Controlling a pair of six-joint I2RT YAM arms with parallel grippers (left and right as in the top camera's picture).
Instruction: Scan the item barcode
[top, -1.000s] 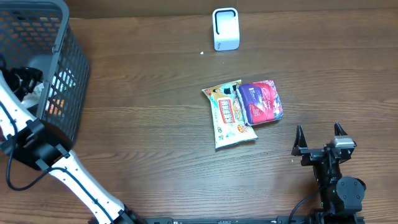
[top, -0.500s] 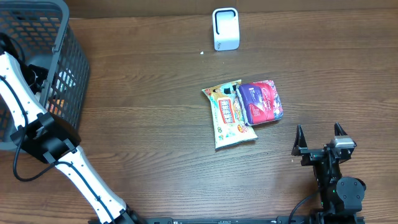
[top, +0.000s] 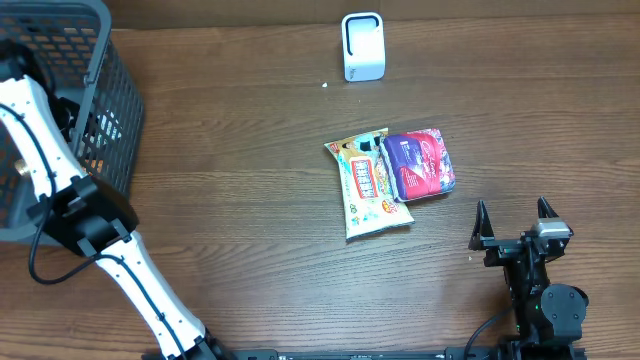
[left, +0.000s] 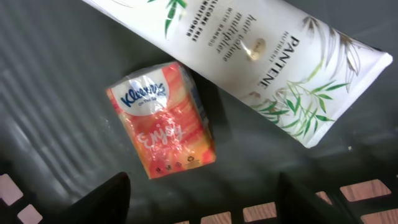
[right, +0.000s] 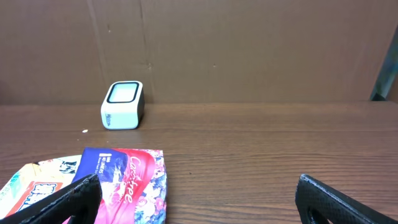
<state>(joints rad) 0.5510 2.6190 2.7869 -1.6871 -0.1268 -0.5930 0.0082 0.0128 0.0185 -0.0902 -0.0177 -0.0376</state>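
Left gripper (left: 202, 208) hung spread and empty in the basket (top: 122, 110); it needed to straddle the tissue pack (left: 163, 119) at twelve o'clock squarely, avoiding the tube (left: 261, 56). Right gripper (top: 512, 212) sat spread.

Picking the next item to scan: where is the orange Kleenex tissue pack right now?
In the left wrist view, the orange Kleenex tissue pack lies on the dark basket floor, just lower-left of the white Pantene tube.
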